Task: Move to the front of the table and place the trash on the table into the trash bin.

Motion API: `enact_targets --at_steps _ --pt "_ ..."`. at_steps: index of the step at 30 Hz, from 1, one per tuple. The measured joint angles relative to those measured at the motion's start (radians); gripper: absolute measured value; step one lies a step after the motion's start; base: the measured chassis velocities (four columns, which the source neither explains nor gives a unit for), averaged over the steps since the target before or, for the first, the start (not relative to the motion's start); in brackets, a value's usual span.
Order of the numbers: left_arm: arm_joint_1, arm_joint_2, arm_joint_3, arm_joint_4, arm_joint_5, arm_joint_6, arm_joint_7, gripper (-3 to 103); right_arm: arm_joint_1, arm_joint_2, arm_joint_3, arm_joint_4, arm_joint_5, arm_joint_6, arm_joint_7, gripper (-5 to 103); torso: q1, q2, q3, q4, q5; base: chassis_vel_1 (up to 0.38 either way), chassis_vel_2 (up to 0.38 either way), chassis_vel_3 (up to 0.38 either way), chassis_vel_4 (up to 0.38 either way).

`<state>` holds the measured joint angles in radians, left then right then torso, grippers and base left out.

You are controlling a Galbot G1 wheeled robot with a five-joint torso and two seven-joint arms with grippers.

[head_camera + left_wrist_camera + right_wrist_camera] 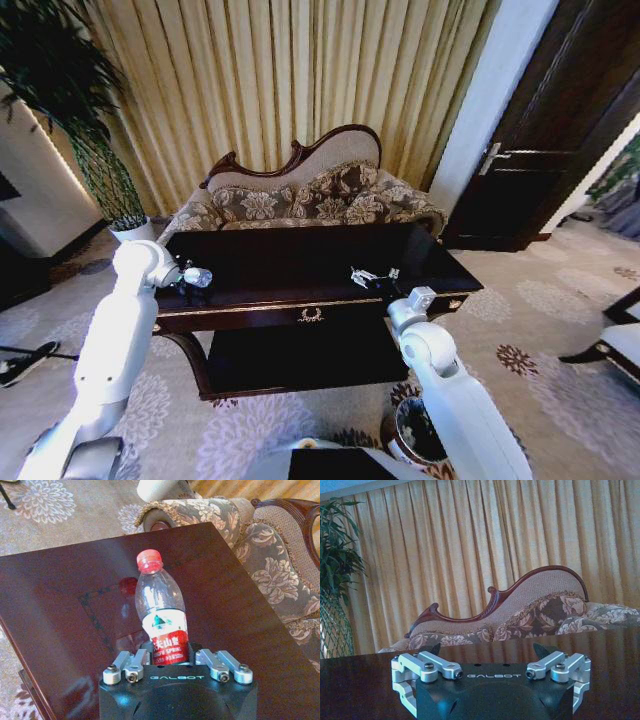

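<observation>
The clear plastic bottle (162, 622) with a red cap and red label lies tipped over between the fingers of my left gripper (172, 661), which is shut on its lower part. This is at the left end of the dark glossy table (300, 252), where the head view shows the left gripper (180, 275) and the bottle (197, 277). The silver fingers of my right gripper show over the table's right part. My right gripper (418, 298) hovers open at the front right edge. The trash bin (420, 432) sits on the carpet beside my right arm.
A patterned sofa (310, 195) with a carved back stands right behind the table, before gold curtains. A potted plant (125, 225) is at the back left, a dark door (540, 150) at the back right, and a chair (620, 345) at the right edge.
</observation>
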<state>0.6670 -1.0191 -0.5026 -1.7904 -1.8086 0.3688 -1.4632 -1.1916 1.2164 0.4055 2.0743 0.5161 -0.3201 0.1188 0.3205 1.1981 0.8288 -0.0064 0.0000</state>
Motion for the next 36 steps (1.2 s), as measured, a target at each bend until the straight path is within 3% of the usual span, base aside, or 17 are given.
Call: enact_targets --at_steps 5,6,8,10,12,14,15,16,19,20,21,23,25,28,31,34,36 --pt "0.034 0.024 0.001 -0.033 0.101 0.049 0.111 26 -0.005 0.007 0.004 0.0 0.0 0.004 0.0 100 0.0 0.0 0.0 -0.0005 -0.0005 0.0 0.0 0.0 0.0" --pt "0.062 0.044 -0.011 -0.06 0.145 0.086 0.205 26 -0.006 0.01 0.006 -0.001 0.0 0.005 0.0 100 0.0 0.0 0.0 0.0002 -0.0003 0.0 0.0 0.0 0.0" --pt "0.076 0.052 -0.016 -0.072 0.169 0.099 0.251 26 -0.007 0.012 0.006 -0.001 -0.001 0.006 0.0 100 0.0 0.0 0.0 0.0001 -0.0002 0.0 0.0 0.0 0.0" --pt "0.137 0.082 -0.032 -0.112 0.316 0.144 0.426 26 -0.01 0.02 0.005 -0.001 -0.004 0.007 0.0 100 0.0 0.0 0.0 0.0 -0.0002 0.0 0.0 0.0 0.0" --pt "0.155 0.089 -0.036 -0.121 0.377 0.151 0.477 26 -0.011 0.022 0.005 -0.001 -0.006 0.008 0.0 100 0.0 0.0 0.0 -0.0001 -0.0003 0.0 0.0 0.0 0.0" --pt "0.22 0.119 -0.056 -0.149 0.616 0.16 0.681 26 -0.013 0.027 0.002 0.0 -0.01 0.009 0.0 100 0.0 0.0 0.0 0.0001 -0.0001 0.0 0.0 0.0 0.0" --pt "0.22 0.119 -0.056 -0.149 0.616 0.16 0.681 26 -0.013 0.027 0.002 0.0 -0.01 0.009 0.0 100 0.0 0.0 0.0 0.0001 -0.0001 0.0 0.0 0.0 0.0" --pt "0.267 0.144 -0.076 -0.16 0.794 0.143 0.849 26 -0.014 0.031 0.001 0.003 -0.013 0.011 0.0 100 0.0 0.0 0.0 0.0001 -0.0003 0.0 0.0 0.0 0.0" --pt "0.331 0.194 -0.114 -0.158 1.068 0.049 1.136 26 -0.022 0.041 0.001 0.009 -0.021 0.018 0.0 100 0.0 0.0 0.0 0.0002 0.0 0.0 0.0 0.0 0.0" --pt "0.331 0.194 -0.114 -0.158 1.068 0.049 1.136 26 -0.022 0.041 0.001 0.009 -0.021 0.018 0.0 100 0.0 0.0 0.0 0.0002 0.0 0.0 0.0 0.0 0.0" --pt "0.355 0.22 -0.128 -0.152 1.161 -0.027 1.28 26 -0.029 0.047 0.001 0.016 -0.026 0.022 0.0 100 0.0 0.0 0.0 0.0003 -0.0003 0.0 0.0 0.0 0.0" --pt "0.358 0.224 -0.129 -0.151 1.174 -0.039 1.302 26 -0.03 0.048 0.002 0.016 -0.027 0.023 0.0 100 0.0 0.0 0.0 0.0003 -0.0003 0.0 0.0 0.0 0.0" --pt "0.377 0.255 -0.138 -0.146 1.241 -0.137 1.443 26 -0.043 0.054 0.006 0.031 -0.032 0.026 0.0 100 0.0 0.0 0.0 -0.0004 0.0 0.0 0.0 0.0 0.0" --pt "0.391 0.27 -0.139 -0.142 1.255 -0.202 1.526 26 -0.054 0.047 0.006 0.047 -0.01 0.028 0.0 100 0.0 0.0 0.0 -0.0004 0.0001 0.0 0.0 0.0 0.0" --pt "0.407 0.281 -0.135 -0.143 1.255 -0.25 1.603 26 -0.068 0.018 -0.013 0.065 0.075 0.037 0.0 100 0.0 0.0 0.0 -0.0003 0.0 0.0 0.0 0.0 0.0" --pt "0.451 0.309 -0.132 -0.177 1.226 -0.284 1.71 26 -0.079 -0.033 -0.027 0.116 0.27 0.028 0.0 100 0.0 0.0 0.0 -0.0002 0.0 0.0 0.0 0.0 0.0" --pt "0.472 0.32 -0.132 -0.191 1.211 -0.291 1.731 26 -0.078 -0.046 -0.026 0.141 0.342 0.015 0.0 100 0.0 0.0 0.0 -0.0002 0.0001 0.0 0.0 0.0 0.0"
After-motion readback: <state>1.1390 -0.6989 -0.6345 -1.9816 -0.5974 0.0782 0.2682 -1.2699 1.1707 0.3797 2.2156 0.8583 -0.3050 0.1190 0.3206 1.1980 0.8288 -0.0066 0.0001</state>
